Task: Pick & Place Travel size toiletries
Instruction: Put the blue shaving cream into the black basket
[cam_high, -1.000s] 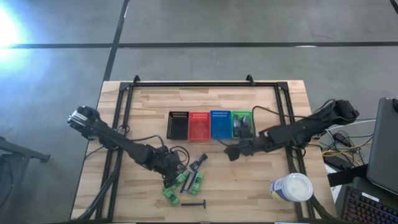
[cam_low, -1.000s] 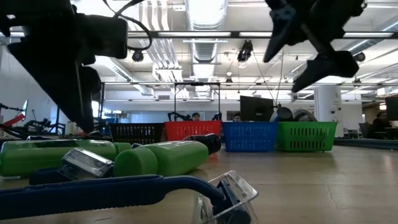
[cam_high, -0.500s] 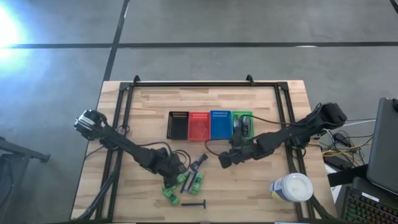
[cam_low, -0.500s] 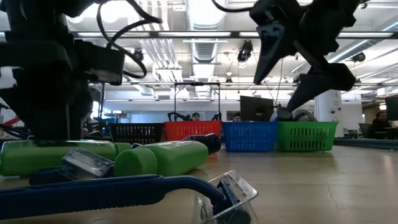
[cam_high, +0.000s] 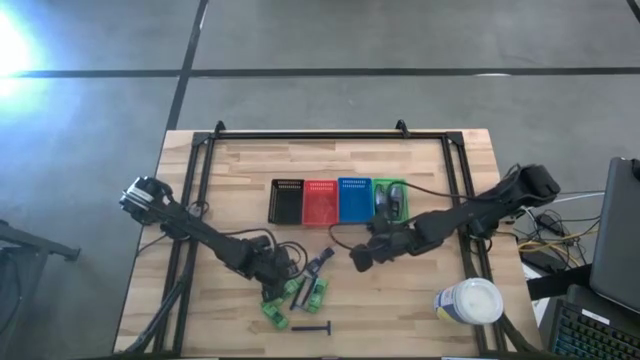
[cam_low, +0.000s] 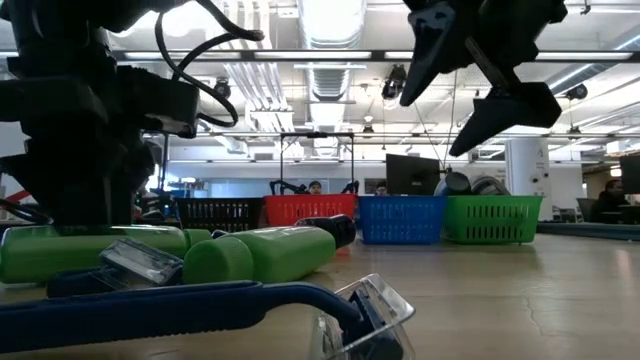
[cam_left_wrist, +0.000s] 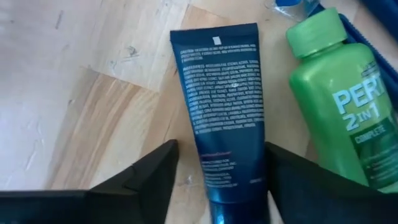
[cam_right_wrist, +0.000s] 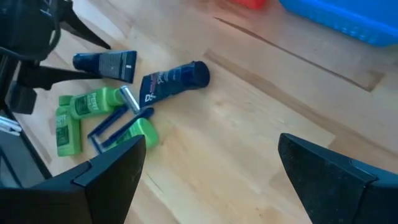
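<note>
Right gripper (cam_high: 360, 257), fingers spread and empty, has swung from the green basket (cam_high: 389, 186) toward the toiletries (cam_high: 300, 292); left gripper (cam_left_wrist: 214, 180), spread, straddles 1 blue tube (cam_left_wrist: 224, 106).

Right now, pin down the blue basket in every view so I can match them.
High view: blue basket, third from the left in the basket row.
Low view: blue basket, right of centre, far across the table.
Left wrist view: not in it.
Right wrist view: blue basket, top right corner.
Shared landmark: the red basket right beside it.

Blue tube (cam_left_wrist: 225, 106) btwn open jaws, green bottle (cam_left_wrist: 334, 109) beside.
</note>
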